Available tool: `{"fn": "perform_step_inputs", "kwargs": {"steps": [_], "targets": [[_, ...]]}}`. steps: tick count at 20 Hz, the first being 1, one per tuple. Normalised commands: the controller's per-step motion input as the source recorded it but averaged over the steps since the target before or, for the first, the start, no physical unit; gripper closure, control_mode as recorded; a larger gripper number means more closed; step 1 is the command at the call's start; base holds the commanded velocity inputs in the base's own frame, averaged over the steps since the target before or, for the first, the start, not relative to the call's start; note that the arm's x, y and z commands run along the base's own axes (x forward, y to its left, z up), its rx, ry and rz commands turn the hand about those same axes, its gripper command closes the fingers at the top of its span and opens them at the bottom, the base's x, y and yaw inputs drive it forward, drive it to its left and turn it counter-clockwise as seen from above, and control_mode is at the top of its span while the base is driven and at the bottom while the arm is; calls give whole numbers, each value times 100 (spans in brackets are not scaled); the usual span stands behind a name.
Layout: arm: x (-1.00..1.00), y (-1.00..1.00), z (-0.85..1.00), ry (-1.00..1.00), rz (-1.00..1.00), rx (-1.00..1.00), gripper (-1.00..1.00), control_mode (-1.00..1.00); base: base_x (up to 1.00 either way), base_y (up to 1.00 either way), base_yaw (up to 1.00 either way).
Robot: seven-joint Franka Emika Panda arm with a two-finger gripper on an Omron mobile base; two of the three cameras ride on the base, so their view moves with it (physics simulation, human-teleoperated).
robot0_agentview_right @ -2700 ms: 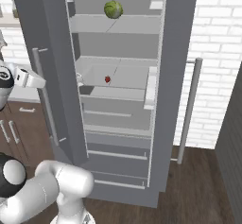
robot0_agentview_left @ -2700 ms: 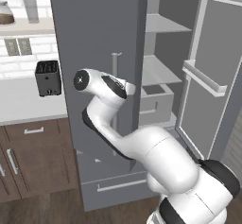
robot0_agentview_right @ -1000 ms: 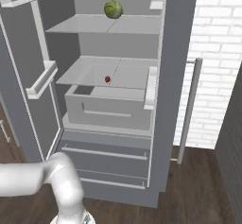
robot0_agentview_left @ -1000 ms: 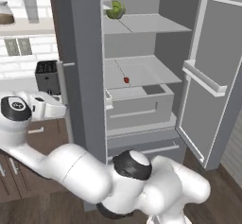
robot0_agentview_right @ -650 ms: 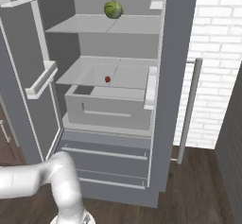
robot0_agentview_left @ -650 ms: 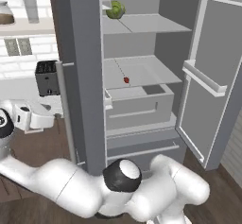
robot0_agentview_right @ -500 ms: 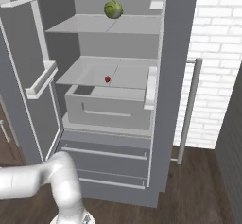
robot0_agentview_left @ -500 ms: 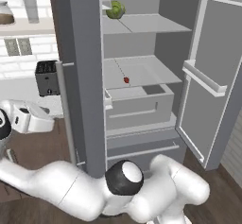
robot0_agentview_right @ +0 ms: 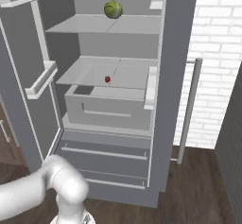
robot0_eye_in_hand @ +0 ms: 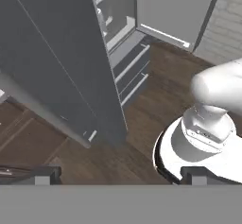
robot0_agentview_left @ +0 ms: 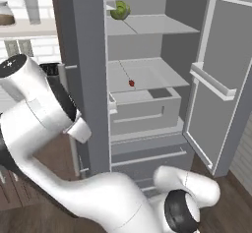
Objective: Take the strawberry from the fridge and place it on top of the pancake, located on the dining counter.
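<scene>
Unlabelled fridge [robot0_agentview_right: 170, 53], strawberry [robot0_agentview_right: 108, 79] inside.

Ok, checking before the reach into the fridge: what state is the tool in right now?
Tool: open, holding nothing; its two tips stand wide apart in the hand view. The strawberry sits on the fridge shelf.

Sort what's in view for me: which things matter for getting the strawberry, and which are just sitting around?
For the job:
- strawberry, on the middle shelf
- fridge, both doors open
- gripper, open, holding nothing

Just around:
- green round vegetable on the upper shelf
- pale drawer below the strawberry's shelf
- dark toaster on the wall counter
</scene>
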Motion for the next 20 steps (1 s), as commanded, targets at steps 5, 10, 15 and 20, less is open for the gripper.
{"fn": "perform_step_inputs", "kwargs": {"steps": [5,10,15,20], "targets": [[-67,-67,7,10,41,57,-100,-100,0,0,0],[-10,-82,13,3,43,41,-100,-100,0,0,0],[0,-89,6,-6,54,2,-100,-100,0,0,0],[4,-95,0,0,56,-15,-100,-100,0,0,0]]}}
